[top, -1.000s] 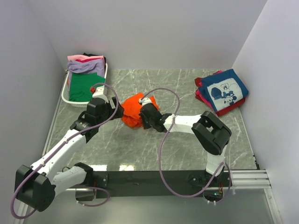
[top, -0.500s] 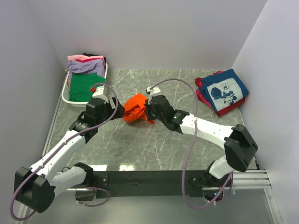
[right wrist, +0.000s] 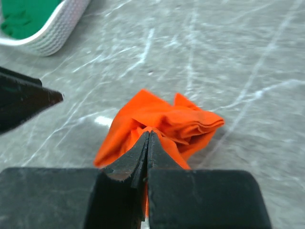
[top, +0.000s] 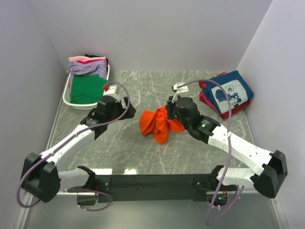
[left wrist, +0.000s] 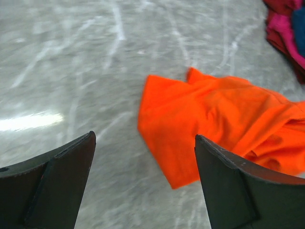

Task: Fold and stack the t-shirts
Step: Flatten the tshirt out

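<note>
The bright orange t-shirt [top: 157, 123] hangs crumpled over the middle of the marble table. My right gripper [top: 170, 114] is shut on its cloth and holds it partly lifted; in the right wrist view the jaws pinch orange cloth [right wrist: 167, 121]. My left gripper [top: 125, 109] is open and empty, left of the shirt; the orange shirt [left wrist: 224, 119] lies beyond its spread fingers [left wrist: 228, 191]. A folded navy t-shirt with white cartoon print [top: 230, 92] lies on red and pink ones at the back right.
A white slatted basket [top: 68, 93] at the back left holds green [top: 86, 88], lavender [top: 88, 67], pink and black tees. Walls close in the table on three sides. A black rail runs along the near edge.
My right gripper has carried the orange t-shirt to the right and nearer the table's middle. My left gripper has stayed open and moved a little to the right.
</note>
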